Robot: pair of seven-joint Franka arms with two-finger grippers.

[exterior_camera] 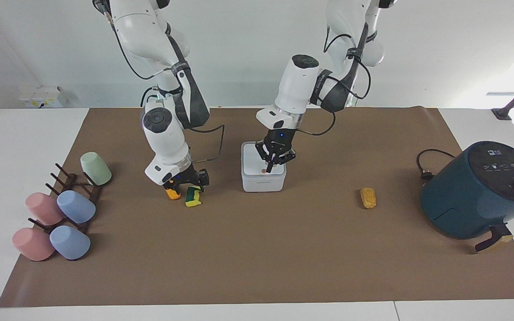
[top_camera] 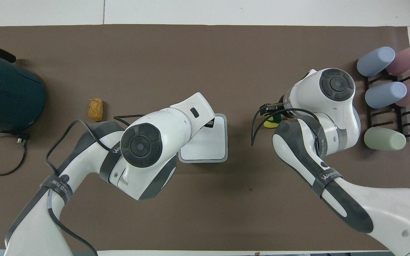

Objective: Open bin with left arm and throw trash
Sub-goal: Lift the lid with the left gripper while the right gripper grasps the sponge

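Note:
The white bin [exterior_camera: 263, 178] stands mid-table with its lid shut; it also shows in the overhead view [top_camera: 208, 149], partly under my left arm. My left gripper [exterior_camera: 271, 167], shut, points down at the lid beside its round button [exterior_camera: 263, 170]. My right gripper [exterior_camera: 185, 183] is open and low over the orange scrap [exterior_camera: 173, 195] and the green-and-yellow scrap [exterior_camera: 193, 197], which lie side by side toward the right arm's end. The golden-brown scrap [exterior_camera: 368, 197] lies alone toward the left arm's end, and shows in the overhead view [top_camera: 95, 109].
A dark teal round appliance [exterior_camera: 475, 191] with a black cable [exterior_camera: 426, 165] stands at the left arm's end. A rack of pastel cups [exterior_camera: 60, 209] stands at the right arm's end. A brown mat [exterior_camera: 257, 258] covers the table.

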